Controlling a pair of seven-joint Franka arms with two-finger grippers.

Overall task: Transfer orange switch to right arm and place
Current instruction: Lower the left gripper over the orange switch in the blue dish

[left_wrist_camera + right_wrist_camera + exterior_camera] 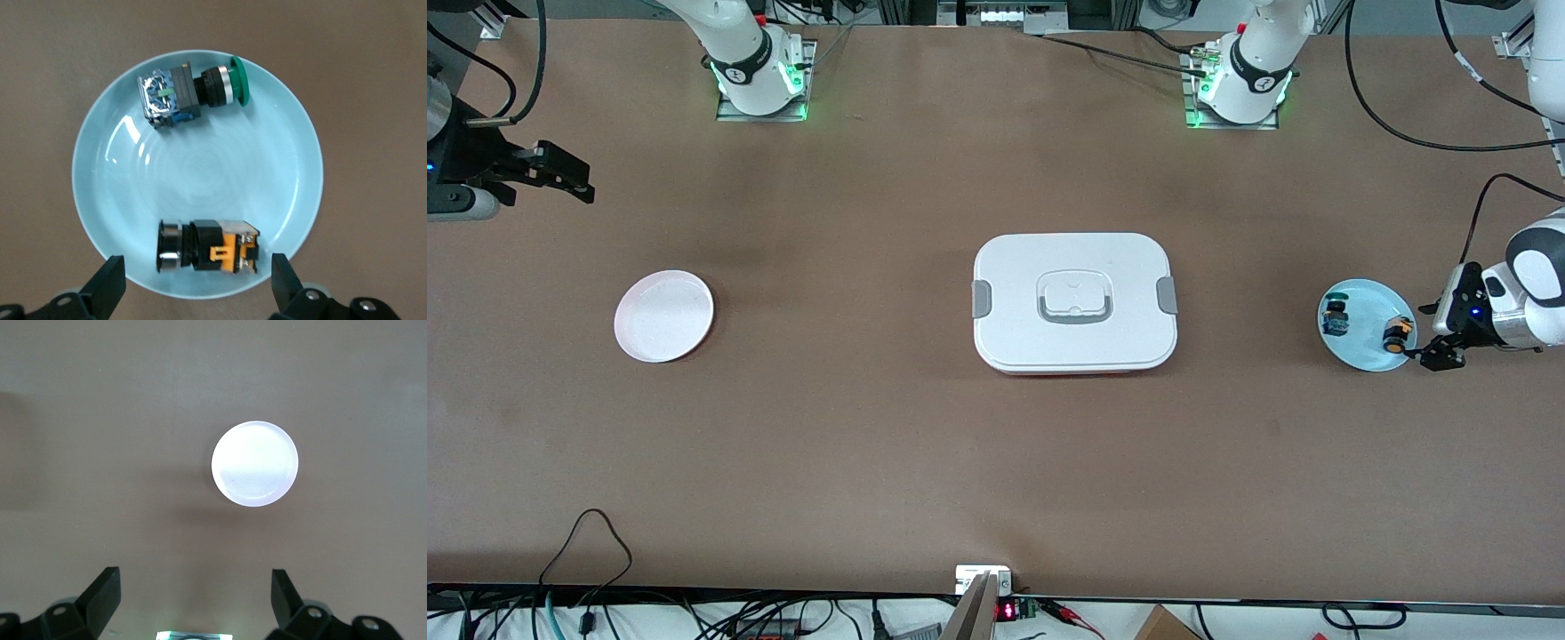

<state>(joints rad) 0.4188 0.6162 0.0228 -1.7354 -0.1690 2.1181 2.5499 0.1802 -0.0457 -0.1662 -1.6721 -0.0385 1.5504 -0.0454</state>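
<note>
The orange switch lies on its side on a light blue plate at the left arm's end of the table. In the left wrist view it shows a black body and an orange block end. My left gripper is open and hovers over the plate's edge, its fingers straddling the switch from above without touching it. My right gripper is open and empty, waiting in the air at the right arm's end.
A black switch with green cap and blue parts lies on the same plate. A white lidded box stands mid-table. A white plate sits toward the right arm's end and also shows in the right wrist view.
</note>
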